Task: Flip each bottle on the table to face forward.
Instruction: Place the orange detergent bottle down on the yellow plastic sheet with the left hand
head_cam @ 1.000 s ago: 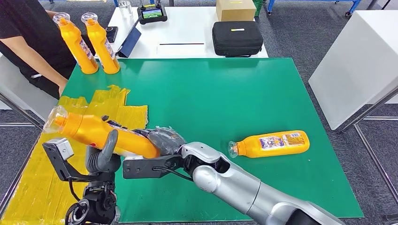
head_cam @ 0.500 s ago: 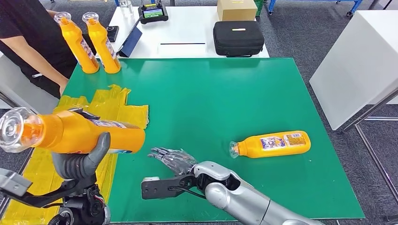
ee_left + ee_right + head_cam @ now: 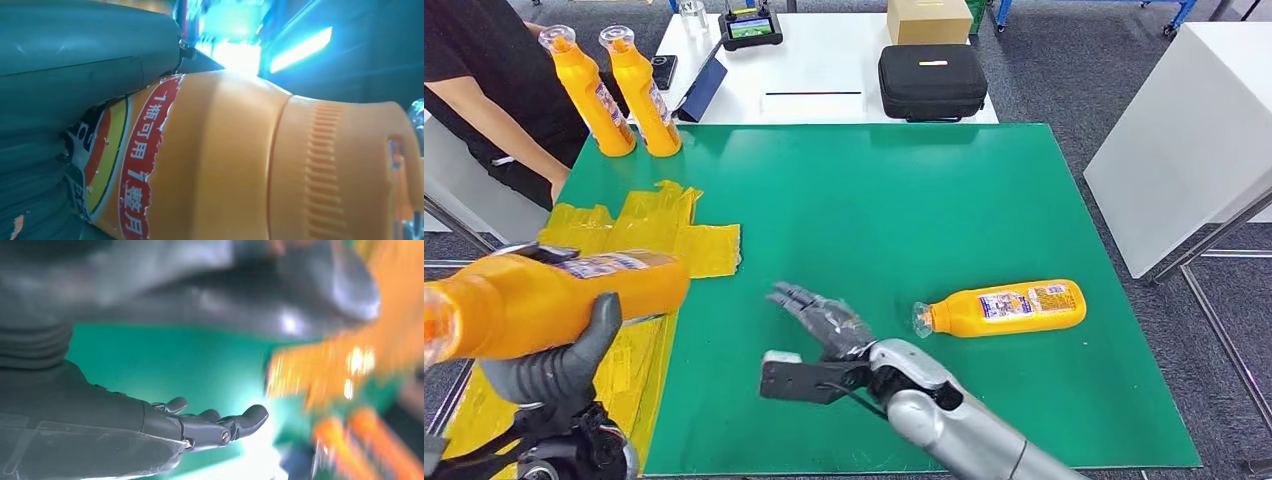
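My left hand (image 3: 559, 360) grips an orange bottle (image 3: 554, 300) lifted above the yellow sheet (image 3: 674, 245), lying sideways with its cap end at the left frame edge. Up close in the left wrist view the same bottle (image 3: 240, 165) shows its red and white label, with my hand (image 3: 75, 75) wrapped around it. My right hand (image 3: 819, 315) hovers open over the green mat (image 3: 904, 200), fingers spread, holding nothing; its fingers (image 3: 215, 422) are stretched out in the right wrist view. Another orange bottle (image 3: 1004, 306) lies on its side on the mat. Two orange bottles (image 3: 614, 90) stand upright at the mat's far left corner.
A person in a black shirt (image 3: 484, 90) stands at the far left by the upright bottles. Behind the mat a white table (image 3: 824, 60) carries a black case (image 3: 931, 80), a cardboard box (image 3: 927, 20) and a small screen device (image 3: 749, 28). A white cabinet (image 3: 1184, 130) stands right.
My left hand has carried the orange bottle up and to the left, away from my right hand. The right hand has let go, opened, and drifted slightly right.
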{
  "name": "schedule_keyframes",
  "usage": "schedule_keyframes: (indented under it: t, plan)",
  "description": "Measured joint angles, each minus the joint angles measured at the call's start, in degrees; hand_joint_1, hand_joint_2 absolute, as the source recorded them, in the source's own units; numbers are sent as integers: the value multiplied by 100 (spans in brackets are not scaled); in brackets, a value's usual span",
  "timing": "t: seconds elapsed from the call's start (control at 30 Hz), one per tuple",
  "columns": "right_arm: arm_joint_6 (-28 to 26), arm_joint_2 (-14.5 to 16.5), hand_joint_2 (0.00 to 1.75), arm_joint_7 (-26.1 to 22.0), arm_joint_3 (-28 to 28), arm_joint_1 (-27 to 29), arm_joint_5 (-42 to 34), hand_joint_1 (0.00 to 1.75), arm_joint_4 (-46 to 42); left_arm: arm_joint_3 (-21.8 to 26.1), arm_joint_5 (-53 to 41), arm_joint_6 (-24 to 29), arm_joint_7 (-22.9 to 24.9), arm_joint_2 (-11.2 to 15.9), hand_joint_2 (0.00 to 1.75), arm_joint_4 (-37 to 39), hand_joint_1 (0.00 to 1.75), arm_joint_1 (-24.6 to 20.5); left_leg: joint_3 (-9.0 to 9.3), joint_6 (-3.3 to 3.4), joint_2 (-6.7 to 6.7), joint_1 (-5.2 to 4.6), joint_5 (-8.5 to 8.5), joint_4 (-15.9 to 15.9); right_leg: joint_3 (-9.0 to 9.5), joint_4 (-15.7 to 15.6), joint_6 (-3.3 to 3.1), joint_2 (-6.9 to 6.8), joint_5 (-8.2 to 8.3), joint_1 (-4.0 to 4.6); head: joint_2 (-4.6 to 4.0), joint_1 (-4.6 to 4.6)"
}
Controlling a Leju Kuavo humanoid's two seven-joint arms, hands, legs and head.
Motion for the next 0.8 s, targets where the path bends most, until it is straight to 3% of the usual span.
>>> schedule_keyframes:
  t: [0.1, 0.2, 0.33, 0.4, 0.6, 0.8]
  plan:
    - [-196, -271, 0, -494, -891, 395, -21, 0, -776, 488, -786, 59, 118, 5, 175, -59, 175, 382, -3, 2, -1, -3, -3, 0, -1, -3, 1, 0, -1, -1, 0, -1]
    - [-183, -448, 0, -931, -1845, 848, -113, 0, -1662, 898, -2487, 270, 340, 5, 175, 86, 175, 669, -1, 4, -8, -11, -5, 0, -2, -9, 2, -7, -2, -1, 0, -1]
    - [-178, -780, 0, -1248, -2832, 1544, -177, 0, -2752, 1014, -6136, -214, 1883, 116, 175, 1057, 175, 612, 4, 10, -48, -22, -7, 0, 10, -14, 11, -47, -10, -4, 0, 0]
    - [-176, -932, 0, -1356, -3200, 1874, -196, 0, -3169, 933, -7493, -239, 2452, 221, 175, 1695, 175, 497, 1, 12, -41, -20, -8, -1, 11, -12, 10, -43, -6, -8, 0, 1]
    - [-413, -1204, 0, -1754, -3866, 2516, -251, 0, -3984, 775, -7796, -448, 3210, 606, 175, 2446, 175, 228, 12, 12, -6, -14, -7, 0, 9, -11, 3, -19, 0, -7, 0, -3]
    - [-520, -1496, 0, -2174, -4581, 3093, -600, 0, -4460, 749, -7866, -998, 3415, 804, 175, 2649, 175, 137, 5, 11, -7, -11, -7, -1, 9, -11, 2, -20, -1, -2, 0, -2]
